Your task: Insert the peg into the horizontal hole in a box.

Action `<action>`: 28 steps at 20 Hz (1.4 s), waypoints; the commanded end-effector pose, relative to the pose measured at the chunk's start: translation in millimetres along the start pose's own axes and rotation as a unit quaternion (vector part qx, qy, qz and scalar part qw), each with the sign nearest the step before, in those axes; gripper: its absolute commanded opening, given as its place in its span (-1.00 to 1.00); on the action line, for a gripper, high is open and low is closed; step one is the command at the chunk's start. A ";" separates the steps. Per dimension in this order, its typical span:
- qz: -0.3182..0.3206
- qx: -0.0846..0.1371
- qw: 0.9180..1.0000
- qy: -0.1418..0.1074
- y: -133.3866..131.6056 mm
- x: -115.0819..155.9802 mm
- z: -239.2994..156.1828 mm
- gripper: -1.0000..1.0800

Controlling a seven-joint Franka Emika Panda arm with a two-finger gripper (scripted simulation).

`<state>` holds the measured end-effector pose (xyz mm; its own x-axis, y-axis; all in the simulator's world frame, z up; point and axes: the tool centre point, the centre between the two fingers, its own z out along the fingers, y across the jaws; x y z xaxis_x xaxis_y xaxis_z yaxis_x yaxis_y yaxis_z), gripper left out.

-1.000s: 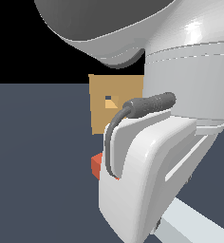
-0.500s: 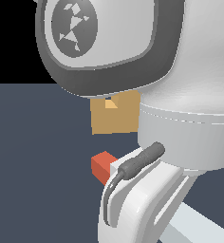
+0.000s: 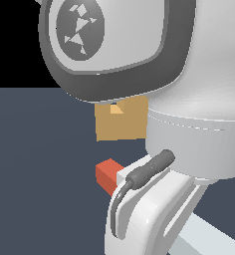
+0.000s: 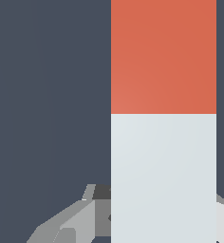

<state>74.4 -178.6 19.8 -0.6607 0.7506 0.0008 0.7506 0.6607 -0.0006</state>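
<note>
Peg lying under the claw, box well beyond it

In the wrist view the peg (image 4: pixel 163 118) fills the frame lengthwise, red-orange end ahead and pale length running back over the gripper (image 4: pixel 133 213), whose grey fingers (image 4: pixel 69 220) show either side of it; whether they press the peg I cannot tell. In the exterior view the arm (image 3: pixel 189 124) hides the claw, the peg's red end pokes out on the dark floor (image 3: pixel 40 164), and the tan box (image 3: pixel 122 124) stands apart behind, its hole (image 3: pixel 116 108) partly covered

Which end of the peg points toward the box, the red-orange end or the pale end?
The red-orange end of the peg points toward the box; the pale grey-white part extends away from it, behind the arm.
</note>
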 end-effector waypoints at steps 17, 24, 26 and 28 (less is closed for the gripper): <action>0.040 0.000 0.999 0.000 1.8 22.4 -13.8 -1.00; 0.097 0.000 0.995 0.000 8.1 54.5 -33.8 -1.00; 0.117 0.000 0.993 0.000 11.3 65.7 -41.0 -1.00; 0.137 0.000 0.991 0.000 15.1 76.8 -48.1 -1.00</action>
<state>37.5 -119.3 60.4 -0.4596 0.8881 0.0029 0.8881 0.4596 -0.0033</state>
